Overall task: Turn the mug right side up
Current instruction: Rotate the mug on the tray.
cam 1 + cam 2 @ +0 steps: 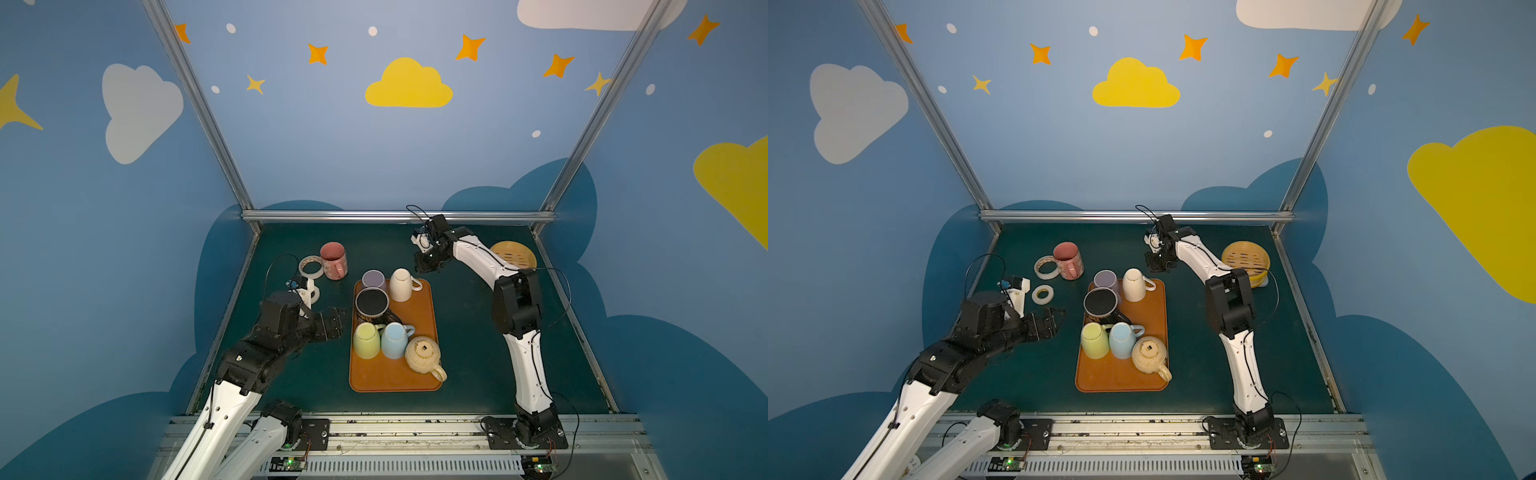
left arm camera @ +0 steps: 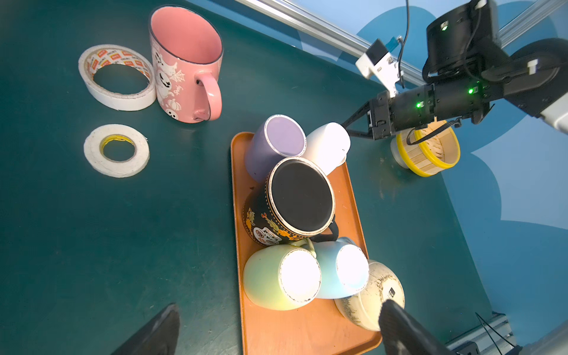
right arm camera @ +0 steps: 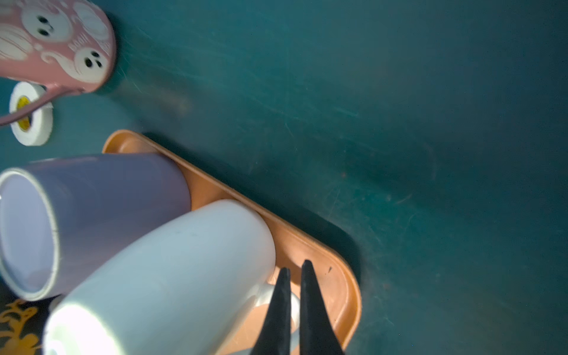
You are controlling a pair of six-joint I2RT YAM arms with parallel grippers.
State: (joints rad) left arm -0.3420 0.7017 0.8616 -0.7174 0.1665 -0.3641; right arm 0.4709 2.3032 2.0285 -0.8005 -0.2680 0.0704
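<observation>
The pink mug (image 1: pixel 332 259) stands upright on the green surface (image 1: pixel 478 332) — near the orange tray (image 1: pixel 395 380) of six inverted mugs (image 1: pixel 368 340).

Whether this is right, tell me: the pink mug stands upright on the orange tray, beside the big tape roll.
Not quite. The pink mug stands upright beside the big tape roll, but on the green table, not on the orange tray. The left wrist view shows it standing clear of the tray.
</observation>
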